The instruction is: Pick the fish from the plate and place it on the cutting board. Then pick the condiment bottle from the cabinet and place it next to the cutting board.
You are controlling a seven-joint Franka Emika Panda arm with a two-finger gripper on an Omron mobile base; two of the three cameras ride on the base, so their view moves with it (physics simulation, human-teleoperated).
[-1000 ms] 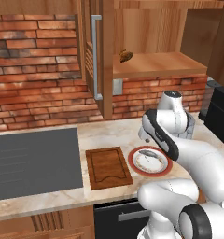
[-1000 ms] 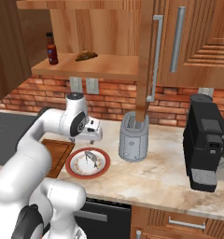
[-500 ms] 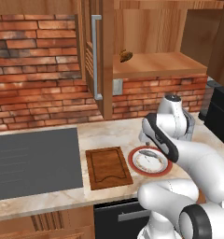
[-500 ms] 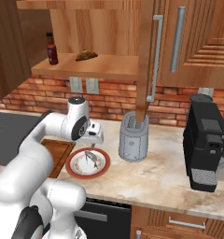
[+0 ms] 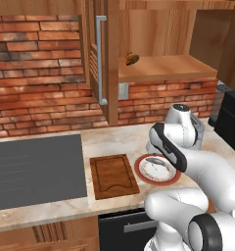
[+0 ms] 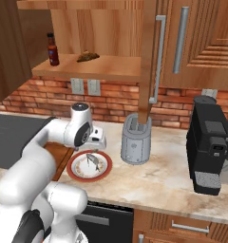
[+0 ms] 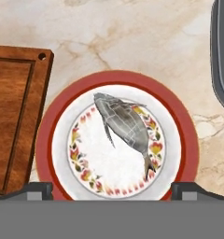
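My gripper [image 7: 112, 189] hangs above the plate [image 7: 46, 135] with its fingers spread wide and nothing between them; the two dark fingertips [image 7: 34, 189] stand apart at either side of the plate's near rim. In the right base view the gripper [image 6: 93, 146] sits just over the plate [image 6: 75, 173], not touching it.

The plate, red-rimmed with a ring of small flowers, holds the fish [image 7: 125, 126]. The fish lies across the plate's white centre, head toward the upper left of the hand view and tail toward the lower right. It shows also in the left base view, fish [image 5: 156, 160] on plate [image 5: 144, 175], and in the right base view as a small grey shape [image 6: 92, 160].

The cutting board [image 7: 13, 116] lies just beside the plate on the marble counter [image 7: 132, 37], nearly touching its rim, and carries nothing. In the left base view the cutting board [image 5: 113, 175] lies between the plate and the grey stovetop [image 5: 36, 169].

The open cabinet [image 6: 99, 69] holds on its shelf the condiment bottle [image 6: 52, 50], upright at the left, and a small brown lump [image 6: 87, 56] near it. A grey toaster [image 6: 136, 144] stands on the counter beside the plate.
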